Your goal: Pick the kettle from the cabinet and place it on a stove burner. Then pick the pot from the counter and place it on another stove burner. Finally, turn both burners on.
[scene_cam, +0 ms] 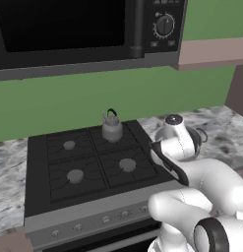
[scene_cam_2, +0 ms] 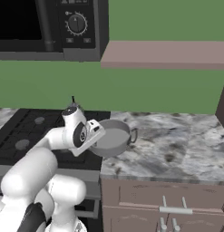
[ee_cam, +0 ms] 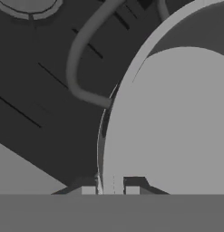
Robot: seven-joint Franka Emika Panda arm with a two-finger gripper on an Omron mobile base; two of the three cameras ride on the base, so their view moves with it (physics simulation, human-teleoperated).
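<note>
The small grey kettle point(scene_cam: 112, 129) stands upright on the back right burner of the black stove point(scene_cam: 39, 147). The wide shallow pot point(scene_cam_2: 114, 138) sits at the stove's right edge, where the cooktop meets the marbled counter point(scene_cam_2: 177, 145). My gripper point(ee_cam: 110, 190) is shut on the pot's left rim, one fingertip inside the wall and one outside. In the hand view the pot point(ee_cam: 177, 118) covers the right half, with a black grate point(ee_cam: 77, 59) beside it. The mauve cabinet shelf point(scene_cam_2: 168, 54) hangs above the counter, bare.
A black microwave point(scene_cam: 69, 29) with a dial hangs over the stove. Three burners stand free: front right point(scene_cam: 127, 164), front left point(scene_cam: 75, 175), back left point(scene_cam: 69, 145). Grey knobs point(scene_cam: 106, 219) line the stove's front. A dark side panel point(scene_cam_2: 222, 104) bounds the counter's right.
</note>
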